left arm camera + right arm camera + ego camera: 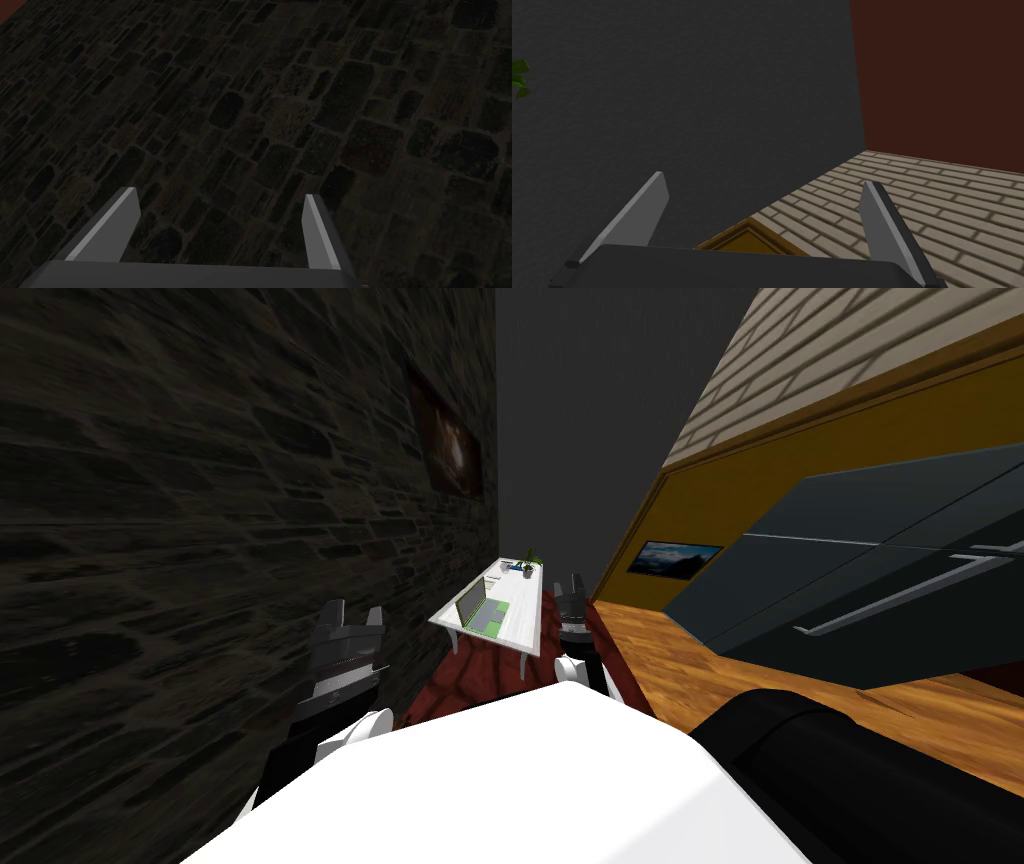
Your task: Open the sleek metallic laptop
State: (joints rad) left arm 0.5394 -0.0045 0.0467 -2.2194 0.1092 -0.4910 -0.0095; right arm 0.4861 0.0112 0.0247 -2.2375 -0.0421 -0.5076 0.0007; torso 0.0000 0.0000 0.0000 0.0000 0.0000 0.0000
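My left end effector [354, 618] is back from the worktop [527, 610], on its left side. Its two fingers are apart and hold nothing. My right end effector [568, 590] is up beside the worktop's right long edge. Its fingers are apart too, and they hold nothing.

The laptop [483, 613] lies on the near end of the worktop, ahead of both end effectors and between them. It is grey with a green part. One grey part seems to stand up on the worktop's left side, so the lid may be partly up already. It is too small to be sure. If that is the lid, its long side runs along the worktop, away from me, and the lid swings from right to left. I think the right end effector is nearer. It would have to go down and left over the worktop's edge to reach the lid.

The worktop is white, long and thin, and it points away from me. A small potted plant [531, 560] stands at its far end. A dark red rug [470, 680] lies under the worktop. A wood floor [680, 668] is to the right of it, and a big dark cabinet [880, 578] is farther right. A dark stone wall [200, 538] runs along the worktop's left side. A plain grey wall [560, 438] is behind its far end.
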